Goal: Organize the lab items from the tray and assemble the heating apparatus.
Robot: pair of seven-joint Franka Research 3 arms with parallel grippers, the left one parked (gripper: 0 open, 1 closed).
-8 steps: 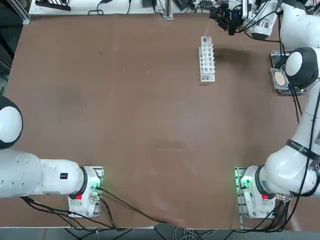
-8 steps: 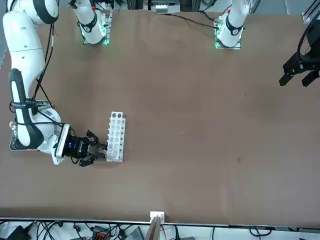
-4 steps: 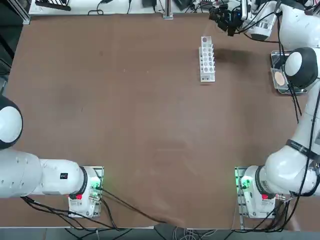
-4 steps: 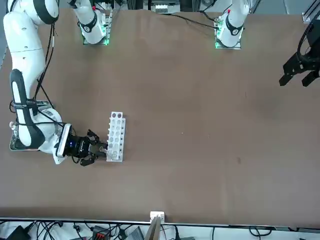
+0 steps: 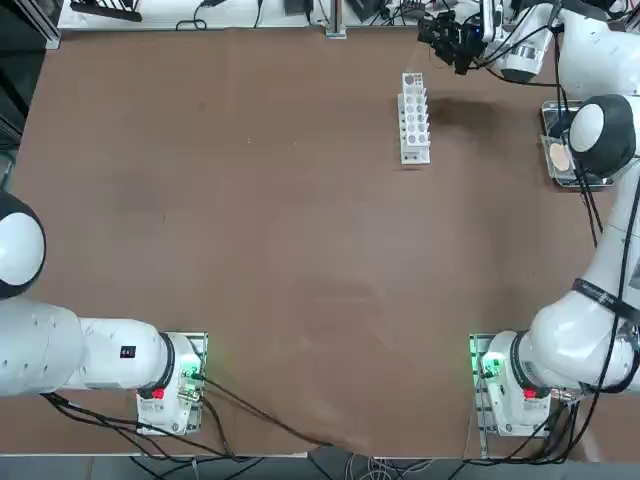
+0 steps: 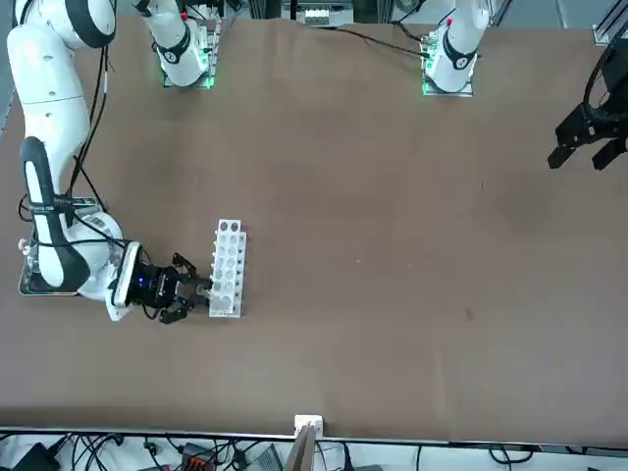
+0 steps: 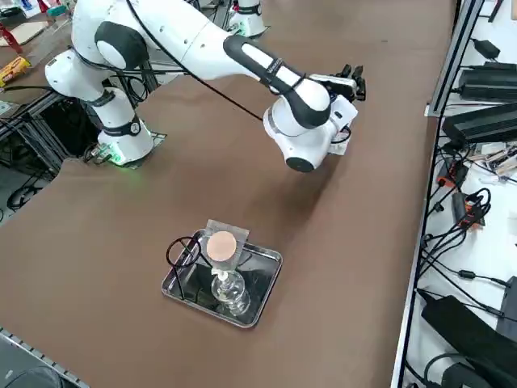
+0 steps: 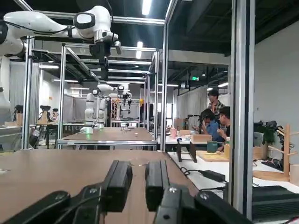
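My right gripper (image 5: 447, 37) hovers high near the table's far edge, just beyond the far end of the white tube rack (image 5: 414, 117) and to its right, holding a clear glass tube. In the wrist view its fingers (image 8: 117, 179) stand a narrow gap apart with the tube between them. The shiny metal tray (image 7: 266, 282) sits at the right side of the table. It holds the clear glass burner (image 7: 229, 291), the black wire tripod (image 7: 182, 251) and the grey mesh with a tan centre (image 7: 222, 245). From overhead my arm's elbow covers most of the tray (image 5: 551, 112).
The rack (image 6: 228, 268) lies lengthwise, close beside the gripper (image 6: 199, 291). Beyond the far edge lie cables and black power bricks (image 7: 483, 121). A metal frame post (image 8: 242, 102) stands close by, and people (image 8: 216, 122) sit at a bench beyond it.
My right gripper has stayed almost where it was. The rack and tray have not moved.
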